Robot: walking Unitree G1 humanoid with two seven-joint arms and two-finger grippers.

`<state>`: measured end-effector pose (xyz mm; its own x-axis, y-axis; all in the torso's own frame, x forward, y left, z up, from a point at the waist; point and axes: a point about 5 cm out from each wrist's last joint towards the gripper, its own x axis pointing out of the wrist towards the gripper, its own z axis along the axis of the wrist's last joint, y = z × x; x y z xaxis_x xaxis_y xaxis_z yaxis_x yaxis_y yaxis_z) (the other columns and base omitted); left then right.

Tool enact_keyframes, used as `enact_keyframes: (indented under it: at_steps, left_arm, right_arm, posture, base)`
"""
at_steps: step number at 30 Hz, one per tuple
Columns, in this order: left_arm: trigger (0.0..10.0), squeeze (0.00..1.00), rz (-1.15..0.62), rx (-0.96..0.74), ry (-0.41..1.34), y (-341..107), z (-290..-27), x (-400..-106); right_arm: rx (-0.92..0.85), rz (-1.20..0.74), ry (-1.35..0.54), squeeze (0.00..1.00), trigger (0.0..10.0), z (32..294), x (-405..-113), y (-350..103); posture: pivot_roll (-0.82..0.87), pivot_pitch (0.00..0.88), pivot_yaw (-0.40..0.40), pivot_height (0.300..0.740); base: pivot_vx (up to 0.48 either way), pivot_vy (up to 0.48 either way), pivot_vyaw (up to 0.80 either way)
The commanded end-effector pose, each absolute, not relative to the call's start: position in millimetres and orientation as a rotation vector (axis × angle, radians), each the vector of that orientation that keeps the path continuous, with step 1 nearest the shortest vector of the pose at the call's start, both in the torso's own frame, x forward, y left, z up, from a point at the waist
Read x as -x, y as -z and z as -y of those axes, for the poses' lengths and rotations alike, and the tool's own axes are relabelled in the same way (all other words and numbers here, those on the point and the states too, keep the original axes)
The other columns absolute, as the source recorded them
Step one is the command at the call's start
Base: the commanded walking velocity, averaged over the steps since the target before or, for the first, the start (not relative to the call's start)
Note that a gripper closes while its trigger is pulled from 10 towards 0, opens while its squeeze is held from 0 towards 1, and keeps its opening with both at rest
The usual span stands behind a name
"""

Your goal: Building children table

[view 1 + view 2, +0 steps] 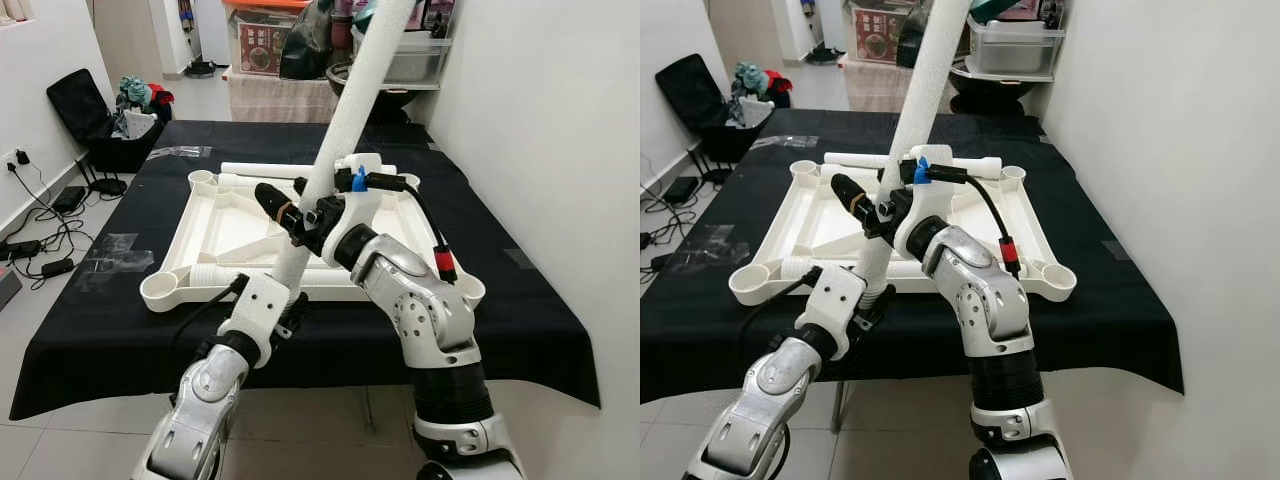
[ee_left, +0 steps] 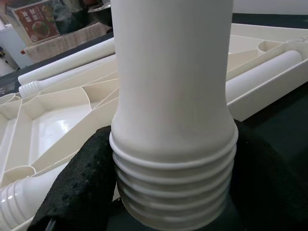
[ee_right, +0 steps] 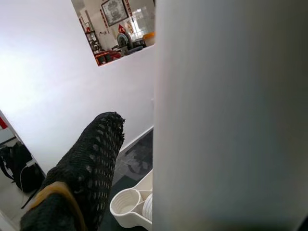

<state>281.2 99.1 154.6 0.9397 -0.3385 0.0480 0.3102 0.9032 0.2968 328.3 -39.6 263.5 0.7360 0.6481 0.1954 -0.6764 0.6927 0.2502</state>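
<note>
Matt white plastic table leg (image 2: pixel 173 96), smooth with a ribbed threaded end, sits between the left claw (image 2: pixel 173 192)'s rough black mesh-textured fingers (image 2: pixel 82 187). Beyond lies the glossy cream, seemingly plastic tabletop (image 1: pixel 240 225) on matt black cloth (image 1: pixel 520 260).

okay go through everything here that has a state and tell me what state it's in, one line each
table leg: lifted, tilted, held by the left gripper
left gripper: shut on the leg's threaded end
right gripper: open around the leg's shaft
table top: upside down on the black cloth, corner sockets up
spare legs: lying loose in the table top

Tabletop (image 1: pixel 240 225) inverted on black-clothed table (image 1: pixel 520 300), table leg (image 1: pixel 340 130) tilted above it, spare leg (image 1: pixel 270 170) behind
</note>
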Motion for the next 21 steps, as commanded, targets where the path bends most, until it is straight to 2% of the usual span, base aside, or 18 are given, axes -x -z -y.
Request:
enact_keyframes:
  at_steps: [1,11,12,13,14,15,16,17,21]
  left_arm:
    - [10.0,0.00,0.108,-0.303,0.361,-152.5,-94.8,-278.2]
    - [10.0,0.00,0.112,-0.318,0.360,-152.4,-96.9,-277.9]
    - [10.0,0.00,0.113,-0.322,0.363,-151.9,-96.7,-277.4]
    - [10.0,0.00,0.113,-0.322,0.363,-151.9,-96.7,-277.4]
    - [10.0,0.00,0.113,-0.325,0.365,-151.3,-96.6,-277.0]
    - [10.0,0.00,0.112,-0.327,0.367,-150.7,-96.5,-276.5]
    - [10.0,0.00,0.112,-0.327,0.367,-150.7,-96.5,-276.5]
    - [10.0,0.00,0.112,-0.328,0.368,-150.2,-96.3,-276.1]
    - [10.0,0.00,0.113,-0.332,0.373,-149.8,-95.6,-274.7]
  right_arm:
    - [-0.363,0.084,-0.774,0.00,10.0,27.9,-325.8,-266.4]
    - [-0.363,0.073,-0.778,0.00,10.0,27.3,-325.7,-266.0]
    - [-0.362,0.071,-0.779,0.00,5.4,27.2,-325.7,-265.5]
    - [-0.362,0.071,-0.779,0.00,5.4,27.2,-325.7,-265.5]
    - [-0.360,0.072,-0.779,0.00,4.0,27.2,-325.7,-265.3]
    - [-0.361,0.075,-0.781,0.00,1.5,27.1,-325.5,-265.3]
    - [-0.361,0.075,-0.781,0.00,1.5,27.1,-325.5,-265.3]
    - [-0.362,0.076,-0.785,0.00,0.0,26.7,-325.2,-265.2]
    - [-0.360,0.079,-0.784,0.00,0.0,26.6,-324.9,-265.3]
  posture:
    - [0.03,0.000,-0.043,0.740]
    - [0.03,0.000,-0.041,0.740]
    - [0.03,0.000,-0.043,0.740]
    - [0.03,0.000,-0.043,0.740]
    - [0.03,0.000,-0.042,0.740]
    - [0.03,0.000,-0.041,0.740]
    - [0.03,0.000,-0.041,0.740]
    - [0.03,0.000,-0.040,0.740]
    - [0.03,0.000,-0.041,0.740]
  base:
    - [0.000,0.000,0.00]
    - [0.000,0.000,0.00]
    - [0.000,0.000,0.00]
    - [0.000,0.000,0.00]
    - [0.000,0.000,0.00]
    - [0.000,0.000,0.00]
    - [0.000,0.000,0.00]
    - [0.000,0.000,0.00]
    - [0.000,0.000,0.00]
